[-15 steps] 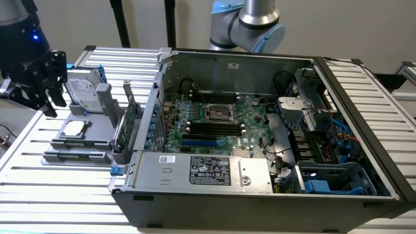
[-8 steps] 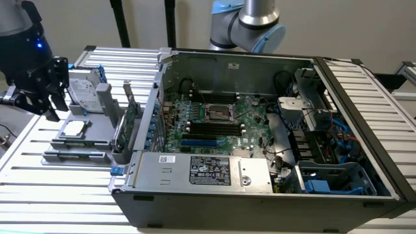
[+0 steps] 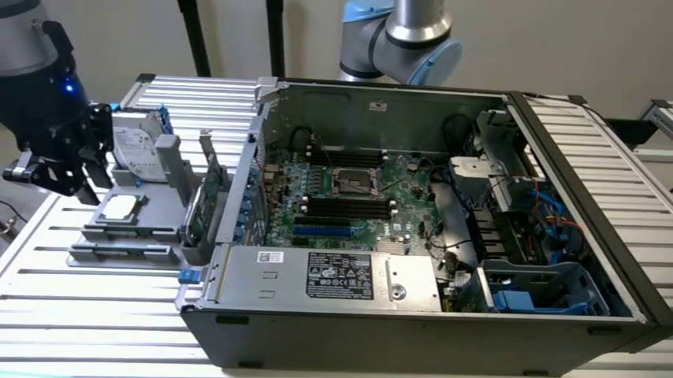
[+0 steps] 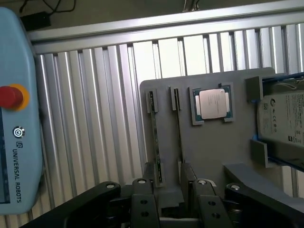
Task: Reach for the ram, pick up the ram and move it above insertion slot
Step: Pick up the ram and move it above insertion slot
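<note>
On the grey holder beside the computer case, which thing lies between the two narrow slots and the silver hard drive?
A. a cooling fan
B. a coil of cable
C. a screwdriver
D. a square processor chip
D: in the wrist view a square processor chip with a silver lid lies flat in a recess of the grey holder, between the narrow slots and the hard drive.
</note>
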Robot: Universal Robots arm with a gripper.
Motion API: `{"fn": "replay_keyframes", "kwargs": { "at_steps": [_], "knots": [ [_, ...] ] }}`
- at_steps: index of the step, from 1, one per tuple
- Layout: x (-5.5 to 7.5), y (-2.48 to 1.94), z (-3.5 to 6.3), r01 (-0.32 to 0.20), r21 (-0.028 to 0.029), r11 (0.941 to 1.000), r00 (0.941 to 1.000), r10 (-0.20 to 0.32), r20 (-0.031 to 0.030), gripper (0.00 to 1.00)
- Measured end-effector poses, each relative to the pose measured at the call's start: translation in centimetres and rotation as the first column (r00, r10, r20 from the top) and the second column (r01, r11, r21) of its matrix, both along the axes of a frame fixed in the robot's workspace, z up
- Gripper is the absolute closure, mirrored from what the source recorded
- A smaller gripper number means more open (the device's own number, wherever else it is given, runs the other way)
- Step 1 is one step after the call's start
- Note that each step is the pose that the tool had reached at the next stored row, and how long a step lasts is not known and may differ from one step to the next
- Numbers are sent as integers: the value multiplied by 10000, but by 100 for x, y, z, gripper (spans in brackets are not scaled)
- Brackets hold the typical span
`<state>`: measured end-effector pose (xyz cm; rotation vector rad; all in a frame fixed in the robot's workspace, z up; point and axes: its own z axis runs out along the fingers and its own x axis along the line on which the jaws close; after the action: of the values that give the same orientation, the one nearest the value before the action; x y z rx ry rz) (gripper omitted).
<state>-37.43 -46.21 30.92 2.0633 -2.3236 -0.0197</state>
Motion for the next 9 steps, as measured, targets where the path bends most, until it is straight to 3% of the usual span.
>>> {"fn": "replay_keyframes", "kwargs": {
  "at_steps": [9],
  "knots": [
    [-27,-91,-165,-144,25,9999,9999,144,0,64]
  ]
}}
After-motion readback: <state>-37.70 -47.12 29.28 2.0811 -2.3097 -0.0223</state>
